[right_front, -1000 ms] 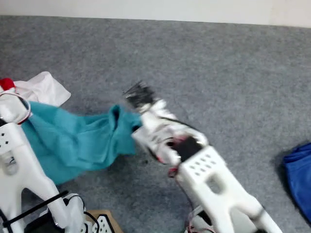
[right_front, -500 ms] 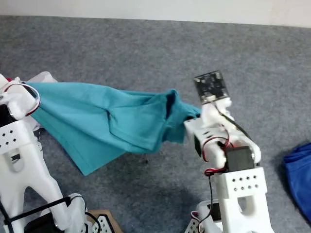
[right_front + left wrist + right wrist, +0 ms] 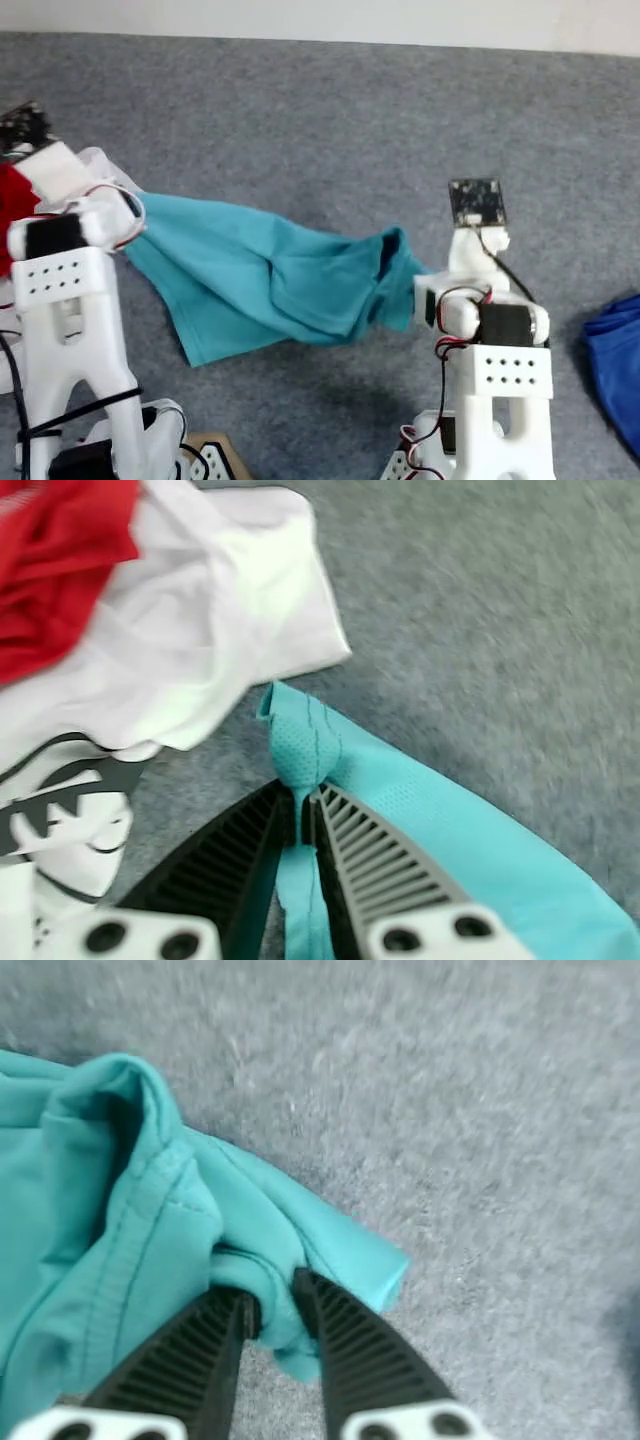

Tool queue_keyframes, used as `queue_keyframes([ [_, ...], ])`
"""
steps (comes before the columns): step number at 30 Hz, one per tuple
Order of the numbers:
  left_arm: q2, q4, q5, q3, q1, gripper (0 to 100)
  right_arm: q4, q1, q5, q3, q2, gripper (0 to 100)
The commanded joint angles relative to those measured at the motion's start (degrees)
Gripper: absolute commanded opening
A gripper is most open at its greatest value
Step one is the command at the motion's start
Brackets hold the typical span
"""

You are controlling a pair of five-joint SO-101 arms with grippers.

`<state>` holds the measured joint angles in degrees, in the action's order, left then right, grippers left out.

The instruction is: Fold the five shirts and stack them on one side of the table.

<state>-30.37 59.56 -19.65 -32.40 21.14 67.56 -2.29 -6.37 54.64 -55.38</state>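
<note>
**Teal shirt strung between both arms**

Teal shirt hangs stretched across the near middle of the table, sagging at its centre. My left gripper is pinched on its left edge. My right gripper is starting to open on a bunched fold at its right end. I judge I should even out the tension, then lower both ends together so it lands flat. The other shirts lie loose on the table: white shirt and red shirt heaped far left, blue shirt at the right edge.

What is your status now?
Left end effector, right end effector: left shut, right starting to open on teal shirt, spread between them. White shirt, red shirt beside left.
</note>
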Motion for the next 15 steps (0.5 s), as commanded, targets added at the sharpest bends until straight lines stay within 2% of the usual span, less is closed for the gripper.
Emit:
queue_keyframes([
  [1, -1.19, -1.85, -0.62, -0.22, -2.42, 1, -4.70, 0.92, -0.44, 2.07, -1.27, 20.9],
  [4, -1.19, -1.58, -0.62, -0.22, -2.77, 1, -7.16, 0.92, -0.44, 0.40, -1.19, 25.7],
  [11, -1.19, -1.58, -0.62, -0.22, -2.59, 1, -6.99, 0.92, -0.18, -7.34, -0.84, 25.7],
  [15, -1.19, -1.58, -0.62, -0.22, -2.77, 1, -4.79, -6.02, 1.58, -8.40, -0.84, 25.7],
])
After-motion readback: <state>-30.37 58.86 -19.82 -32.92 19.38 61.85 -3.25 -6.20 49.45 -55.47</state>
